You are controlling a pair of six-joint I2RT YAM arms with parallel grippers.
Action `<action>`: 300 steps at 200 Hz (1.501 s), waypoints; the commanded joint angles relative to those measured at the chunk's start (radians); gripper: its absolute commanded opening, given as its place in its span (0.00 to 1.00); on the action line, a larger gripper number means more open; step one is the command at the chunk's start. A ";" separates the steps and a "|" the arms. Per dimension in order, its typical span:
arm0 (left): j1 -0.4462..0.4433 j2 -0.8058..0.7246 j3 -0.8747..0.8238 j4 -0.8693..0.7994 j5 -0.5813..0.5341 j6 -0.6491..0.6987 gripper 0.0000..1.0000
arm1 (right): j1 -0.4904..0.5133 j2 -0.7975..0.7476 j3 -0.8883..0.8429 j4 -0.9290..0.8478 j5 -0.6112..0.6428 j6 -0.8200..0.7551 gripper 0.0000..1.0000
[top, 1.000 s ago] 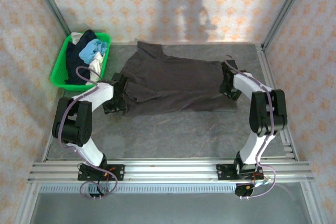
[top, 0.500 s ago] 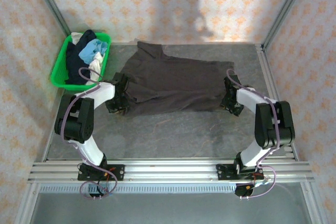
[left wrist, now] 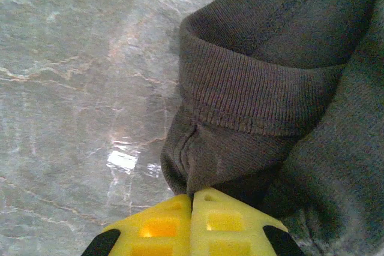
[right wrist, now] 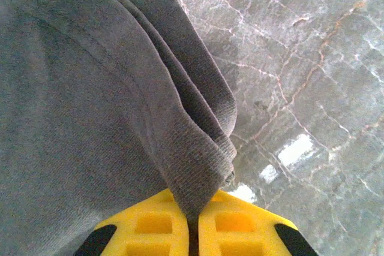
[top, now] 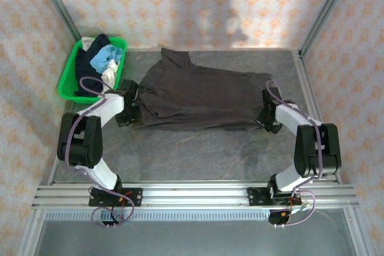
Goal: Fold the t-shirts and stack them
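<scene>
Top external view is showing a green basket (top: 68,85) sitting at the upper left of the frame, holding a bunched navy t-shirt (top: 99,43), a light blue t-shirt (top: 103,58) and a cream t-shirt (top: 109,76). To its right the dark brown-grey t-shirt (top: 198,94) is lying spread across the middle, with the left gripper (top: 128,114) at its left edge and the right gripper (top: 268,119) at its right edge.

Wrist views are adding the grip. The left yellow fingers (left wrist: 162,226) are pressing together on a rolled, ribbed fold, and the right yellow fingers (right wrist: 240,223) are pinching a hem edge.

The grey marbled table (top: 198,154) is reflecting light, patterned wallpaper (top: 180,4) is lining the walls, and an aluminium rail (top: 198,195) is running along the bottom.
</scene>
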 commanded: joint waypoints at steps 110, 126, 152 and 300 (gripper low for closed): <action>0.035 -0.040 -0.049 -0.031 -0.075 -0.028 0.00 | -0.014 -0.059 -0.086 -0.143 0.155 0.039 0.29; 0.035 -0.062 -0.063 -0.033 -0.086 -0.037 0.00 | -0.020 -0.081 -0.076 -0.157 0.159 0.028 0.13; 0.043 -0.101 -0.099 -0.034 -0.101 -0.057 0.00 | -0.045 -0.148 -0.067 -0.190 0.179 0.020 0.06; -0.163 -0.155 0.099 -0.194 -0.246 -0.127 0.53 | -0.041 -0.358 -0.027 -0.155 -0.016 -0.033 0.63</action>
